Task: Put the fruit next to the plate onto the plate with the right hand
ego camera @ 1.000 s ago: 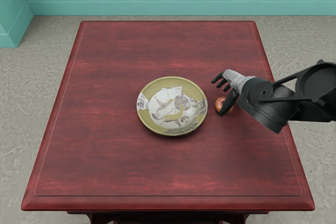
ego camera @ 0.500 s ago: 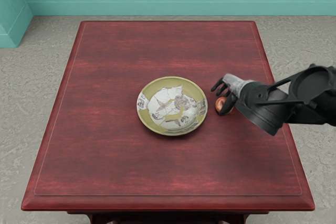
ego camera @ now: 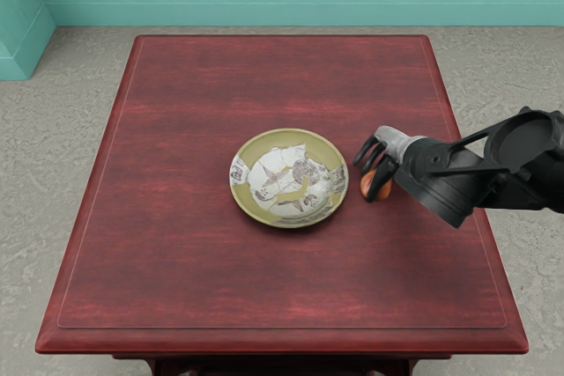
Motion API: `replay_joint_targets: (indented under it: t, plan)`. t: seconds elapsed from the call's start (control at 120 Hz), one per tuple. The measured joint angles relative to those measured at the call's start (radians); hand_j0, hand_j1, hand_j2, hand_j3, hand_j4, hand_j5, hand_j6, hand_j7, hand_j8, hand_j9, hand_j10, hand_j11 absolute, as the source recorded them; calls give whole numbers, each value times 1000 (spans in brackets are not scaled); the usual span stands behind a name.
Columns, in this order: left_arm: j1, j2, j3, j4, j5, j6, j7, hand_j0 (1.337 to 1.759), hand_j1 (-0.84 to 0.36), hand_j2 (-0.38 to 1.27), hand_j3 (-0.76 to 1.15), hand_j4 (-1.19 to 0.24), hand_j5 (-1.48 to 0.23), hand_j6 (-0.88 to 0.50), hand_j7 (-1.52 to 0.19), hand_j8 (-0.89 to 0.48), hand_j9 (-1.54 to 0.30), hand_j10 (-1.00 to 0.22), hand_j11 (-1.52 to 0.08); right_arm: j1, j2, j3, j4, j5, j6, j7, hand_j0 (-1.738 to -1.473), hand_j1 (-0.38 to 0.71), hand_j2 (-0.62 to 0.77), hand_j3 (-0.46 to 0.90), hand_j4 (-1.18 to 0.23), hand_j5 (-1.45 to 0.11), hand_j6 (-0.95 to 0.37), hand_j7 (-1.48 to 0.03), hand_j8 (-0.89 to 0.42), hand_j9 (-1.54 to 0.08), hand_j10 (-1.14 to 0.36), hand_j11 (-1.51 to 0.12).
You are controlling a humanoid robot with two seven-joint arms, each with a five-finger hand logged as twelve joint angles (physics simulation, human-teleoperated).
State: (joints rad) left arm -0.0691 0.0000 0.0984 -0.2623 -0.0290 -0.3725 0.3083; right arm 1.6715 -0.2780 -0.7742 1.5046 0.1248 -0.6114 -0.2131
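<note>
The dark red table (ego camera: 176, 261) carries one landmark, the round olive plate (ego camera: 291, 136) with a pale painted pattern in its well, lying flat near the table's middle. Nothing lies in the plate. Just to the right of the plate, close to its rim but still on the table's surface, is the fruit (ego camera: 370, 188) – small, round, orange-red, only partly in sight. My right robot hand (ego camera: 383, 160) comes down on the fruit from the right of the plate: the dark fingers (ego camera: 367, 152) curl over and around it, the tips pointing down at the table, so the robot hand is closed on the fruit. Farther right of the plate, my black forearm runs off past the table's edge.
</note>
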Motion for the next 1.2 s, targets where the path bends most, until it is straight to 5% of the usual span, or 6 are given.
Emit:
replay_joint_targets:
  t: [0.375, 1.2]
  plan:
    - [-3, 0, 2, 0, 0, 0, 0, 1658, 349, 0, 0, 0, 0, 1, 0, 1, 0, 0, 0, 2, -17, 11, 0, 5, 0, -1, -1656, 271, 588, 0, -855, -1088, -844, -1100, -568, -1093, -682, -1110]
    - [6, 0, 1, 1, 0, 0, 0, 1658, 349, 0, 0, 0, 0, 1, 0, 1, 0, 0, 0, 130, -18, 181, 36, 8, 1, 0, -1657, 293, 607, 0, -870, -1143, -874, -1134, -524, -1128, -646, -1138]
